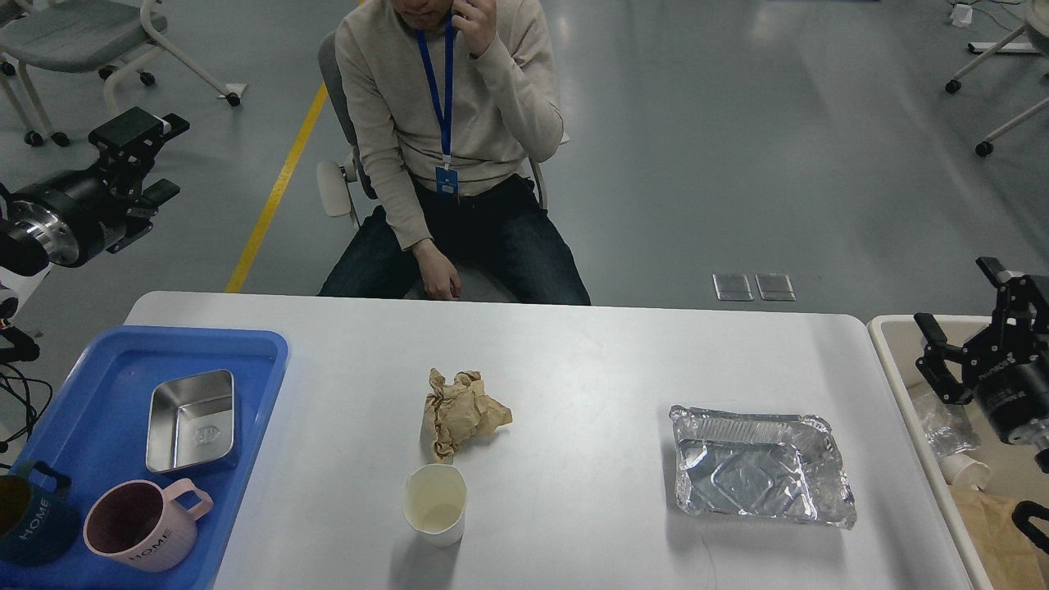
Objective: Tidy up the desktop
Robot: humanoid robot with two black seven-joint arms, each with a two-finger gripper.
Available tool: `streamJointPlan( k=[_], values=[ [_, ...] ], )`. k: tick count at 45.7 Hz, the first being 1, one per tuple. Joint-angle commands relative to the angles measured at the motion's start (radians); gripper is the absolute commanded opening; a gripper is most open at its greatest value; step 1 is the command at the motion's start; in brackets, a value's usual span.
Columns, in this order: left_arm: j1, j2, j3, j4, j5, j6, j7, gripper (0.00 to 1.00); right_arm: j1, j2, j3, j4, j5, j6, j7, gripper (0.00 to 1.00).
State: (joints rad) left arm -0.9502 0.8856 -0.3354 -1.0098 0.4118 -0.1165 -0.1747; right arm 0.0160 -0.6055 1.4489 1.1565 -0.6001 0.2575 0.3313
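The white desktop (574, 360) fills the lower part of the head view. On it lie a crumpled brown paper (463, 411), a white paper cup (434, 502) standing just in front of it, and a crinkled foil tray (760, 465) to the right. My left gripper (166, 158) is open and empty, raised off the table's far left corner over the floor. My right gripper (960, 301) is open and empty, above the beige bin (889, 334) beside the table's right edge.
A blue tray (106, 426) at the left front holds a steel box (192, 419), a pink mug (139, 524) and a dark blue mug (29, 520). The bin holds plastic and paper trash. A seated person (451, 147) faces the far edge.
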Motion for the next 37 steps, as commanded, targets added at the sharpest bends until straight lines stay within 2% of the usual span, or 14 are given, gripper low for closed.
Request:
streamJointPlan(
  k=[1, 4, 8, 19, 23, 31, 37],
  values=[
    [0.039, -0.059, -0.134, 0.000, -0.177, -0.008, 0.061, 0.97, 0.025, -0.065, -0.051, 0.002, -0.003, 0.000, 0.000, 1.00],
    [0.103, -0.082, -0.215, 0.013, -0.321, -0.009, 0.086, 0.97, 0.045, -0.097, -0.085, 0.002, -0.003, 0.000, 0.000, 1.00],
    [0.169, -0.114, -0.338, 0.014, -0.432, -0.012, 0.095, 0.97, 0.067, -0.155, -0.137, 0.003, -0.024, 0.000, 0.000, 1.00],
    [0.359, -0.226, -0.571, 0.014, -0.452, -0.015, 0.110, 0.97, 0.163, -0.327, -0.303, 0.003, -0.205, 0.000, -0.006, 1.00],
    [0.435, -0.273, -0.651, 0.013, -0.452, -0.026, 0.113, 0.97, 0.183, -0.414, -0.404, 0.006, -0.346, 0.000, 0.006, 1.00],
    [0.559, -0.341, -0.757, 0.013, -0.452, -0.117, 0.118, 0.97, 0.249, -0.442, -0.476, -0.009, -0.506, 0.000, 0.012, 1.00],
    [0.626, -0.390, -0.830, 0.013, -0.453, -0.129, 0.118, 0.97, 0.254, -0.500, -0.476, -0.076, -0.518, -0.011, 0.012, 1.00]
  ],
)
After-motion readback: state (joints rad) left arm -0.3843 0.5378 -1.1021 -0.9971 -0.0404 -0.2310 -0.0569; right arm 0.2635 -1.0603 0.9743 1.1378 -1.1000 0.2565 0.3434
